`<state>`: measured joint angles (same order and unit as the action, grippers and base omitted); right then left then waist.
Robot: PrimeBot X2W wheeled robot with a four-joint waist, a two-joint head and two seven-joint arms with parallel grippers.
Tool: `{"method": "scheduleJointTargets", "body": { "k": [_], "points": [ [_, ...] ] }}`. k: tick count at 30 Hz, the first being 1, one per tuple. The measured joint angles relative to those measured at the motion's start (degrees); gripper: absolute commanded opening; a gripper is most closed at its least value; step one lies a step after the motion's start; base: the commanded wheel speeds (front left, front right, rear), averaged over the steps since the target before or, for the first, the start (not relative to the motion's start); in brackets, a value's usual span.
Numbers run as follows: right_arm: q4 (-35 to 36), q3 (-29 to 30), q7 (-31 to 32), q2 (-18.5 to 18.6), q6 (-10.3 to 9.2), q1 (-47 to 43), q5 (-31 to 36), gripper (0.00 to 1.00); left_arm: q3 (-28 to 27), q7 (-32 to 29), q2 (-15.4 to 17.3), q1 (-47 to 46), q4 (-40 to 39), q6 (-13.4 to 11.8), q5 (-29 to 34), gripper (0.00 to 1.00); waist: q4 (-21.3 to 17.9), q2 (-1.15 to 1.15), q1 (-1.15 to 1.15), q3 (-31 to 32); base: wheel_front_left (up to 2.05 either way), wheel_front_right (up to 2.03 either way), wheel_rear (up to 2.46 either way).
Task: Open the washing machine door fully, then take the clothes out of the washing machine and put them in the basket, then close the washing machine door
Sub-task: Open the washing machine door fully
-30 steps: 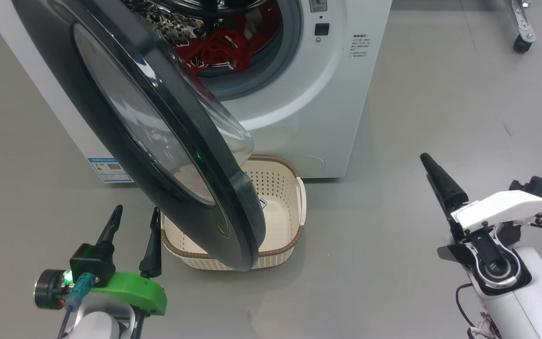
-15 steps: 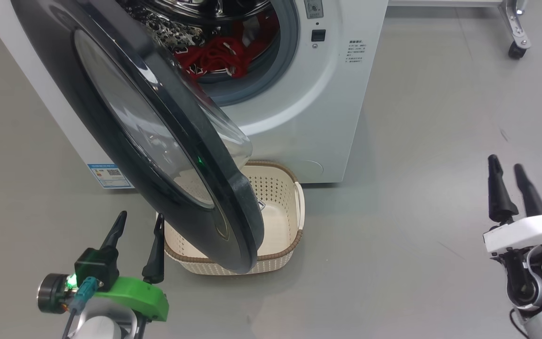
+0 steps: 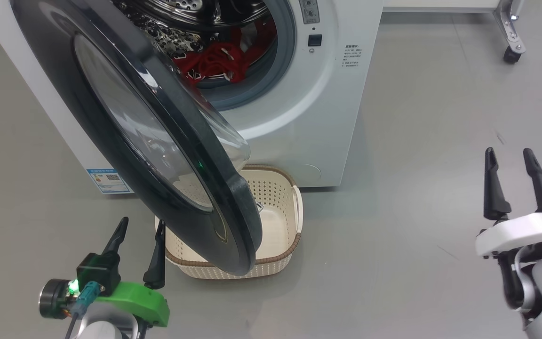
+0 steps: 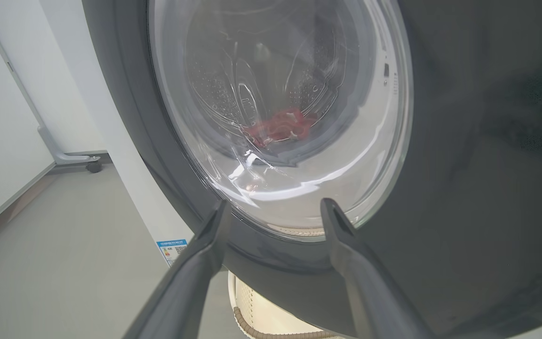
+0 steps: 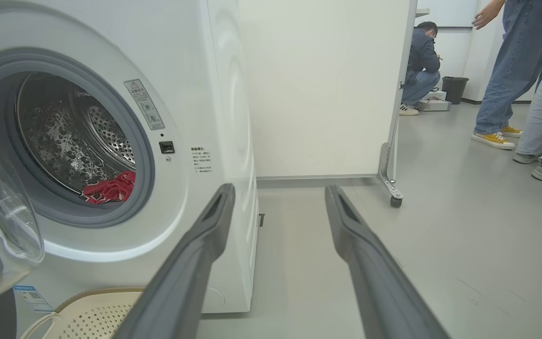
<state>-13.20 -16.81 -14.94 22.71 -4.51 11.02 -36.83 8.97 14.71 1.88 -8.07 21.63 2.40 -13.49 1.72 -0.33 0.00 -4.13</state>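
Red clothes (image 3: pixel 210 66) lie in the washer (image 3: pixel 318 117) at upper centre of the head view, its door (image 3: pixel 125 122) swung out, overlapping the basket (image 3: pixel 280 197) at centre. Left end effector (image 3: pixel 142 221), lower left, and right end effector (image 3: pixel 508 151), lower right, both stand apart. Left wrist view: the door glass fills the upper centre. Right wrist view: clothes at left, people's legs (image 5: pixel 501 70) upper right.

Too small to read: blue QR sticker (image 3: pixel 109 181) low on the washing machine (image 3: pixel 299 117); warning-triangle label (image 5: pixel 144 104) and print lines (image 5: pixel 202 160) beside its opening.
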Motion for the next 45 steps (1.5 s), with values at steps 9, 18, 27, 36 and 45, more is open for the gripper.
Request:
{"method": "scheduleJointTargets", "body": {
  "k": [9,18,27,36,45],
  "points": [
    [3.7,0.2,0.0,-5.8,-1.22,-5.7,3.7,1.0,0.2,0.0,0.0,0.3,0.1,0.0,0.0,1.0,-0.1,0.0,0.0,0.2,0.0,0.0,0.0],
    [4.6,0.8,0.0,-7.9,-1.8,-9.6,7.3,1.0,0.3,0.0,0.0,0.5,0.1,0.0,0.0,1.0,-0.2,0.0,0.0,0.2,0.0,0.0,0.0],
    [5.3,2.3,0.0,-8.9,-2.22,-11.3,10.7,1.0,0.2,0.0,0.0,0.5,0.1,0.0,0.0,1.0,-0.5,0.0,0.0,0.0,0.0,0.0,0.0],
    [5.4,3.3,0.0,-10.0,-2.26,-12.3,12.4,1.0,0.2,0.0,0.0,0.5,0.3,0.0,0.0,1.0,-0.4,0.0,0.0,0.1,0.0,0.0,0.0],
    [5.6,4.3,0.0,-11.3,-2.29,-13.5,13.0,1.0,0.3,0.0,0.0,0.5,1.0,0.0,0.0,0.42,-0.1,0.0,0.0,0.6,0.0,0.0,0.0]
  ]
}}
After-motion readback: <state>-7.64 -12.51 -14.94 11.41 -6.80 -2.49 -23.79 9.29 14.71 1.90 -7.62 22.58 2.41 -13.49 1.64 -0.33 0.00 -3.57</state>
